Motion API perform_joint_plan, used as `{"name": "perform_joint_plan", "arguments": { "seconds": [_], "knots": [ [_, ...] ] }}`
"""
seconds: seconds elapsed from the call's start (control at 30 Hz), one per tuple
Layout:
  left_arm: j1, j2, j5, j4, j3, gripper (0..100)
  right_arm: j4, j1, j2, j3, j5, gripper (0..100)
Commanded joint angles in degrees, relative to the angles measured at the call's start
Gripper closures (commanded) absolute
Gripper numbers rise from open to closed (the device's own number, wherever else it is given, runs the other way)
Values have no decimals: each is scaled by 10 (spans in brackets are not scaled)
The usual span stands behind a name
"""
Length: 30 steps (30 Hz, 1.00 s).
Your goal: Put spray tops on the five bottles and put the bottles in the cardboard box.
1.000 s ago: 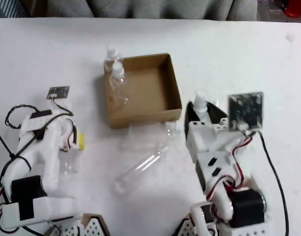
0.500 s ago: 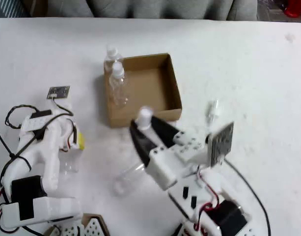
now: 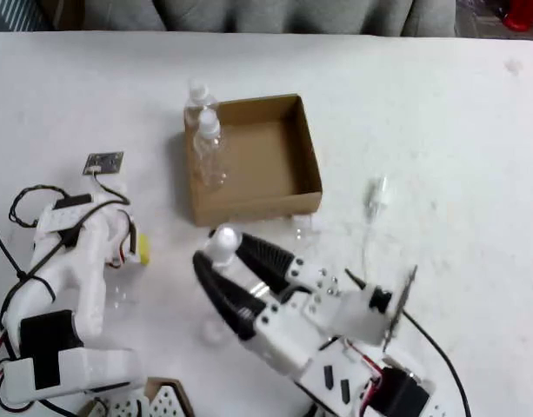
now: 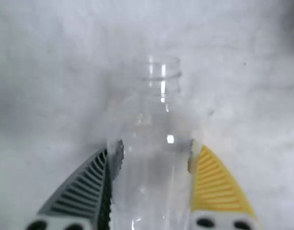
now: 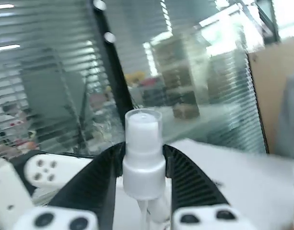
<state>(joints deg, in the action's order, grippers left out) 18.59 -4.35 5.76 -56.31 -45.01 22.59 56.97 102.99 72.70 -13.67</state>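
A clear plastic bottle (image 4: 158, 110) with no top on its threaded neck is clamped by the left gripper (image 4: 154, 155): its body is pressed between the ribbed grey finger (image 4: 96, 184) and the ribbed yellow finger (image 4: 216, 184), and its open neck projects past both fingertips over the white table (image 3: 423, 104). A white spray top (image 5: 143, 136) is pinched by the right gripper (image 5: 143, 153), its collar seated between the two black fingers (image 5: 190, 184), its nozzle head raised above the fingertips and its thin dip tube hanging down between the finger bases. In the high view, the spray top is carried at the black fingertips, held above the table. Just beyond those fingertips, the open brown cardboard box (image 3: 249, 207) is seen, and two clear bottles already fitted with white spray tops (image 3: 208, 148) are stood at the box wall nearer the left gripper; whether both are inside cannot be told. The neck of another clear bottle (image 3: 301, 226) is seen lying between the black fingers and the box front, touching neither finger. A loose white spray top with its tube (image 3: 376, 195) is left on the table, well apart from both pairs of fingers.
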Motion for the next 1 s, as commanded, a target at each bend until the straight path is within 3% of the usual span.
{"name": "perform_joint_plan", "arguments": {
  "seconds": [0.0,0.37,0.77,0.97],
  "knots": [
    [-9,-3,6,11,14,980,-81,36,-29,-7,72,983],
    [-28,-66,7,-1,26,980,-322,40,-317,-149,111,983],
    [-29,-400,4,-13,-2,980,-328,-171,-436,-299,107,983],
    [-29,-526,4,32,-2,980,-308,-218,-475,-425,106,983]
  ]
}}
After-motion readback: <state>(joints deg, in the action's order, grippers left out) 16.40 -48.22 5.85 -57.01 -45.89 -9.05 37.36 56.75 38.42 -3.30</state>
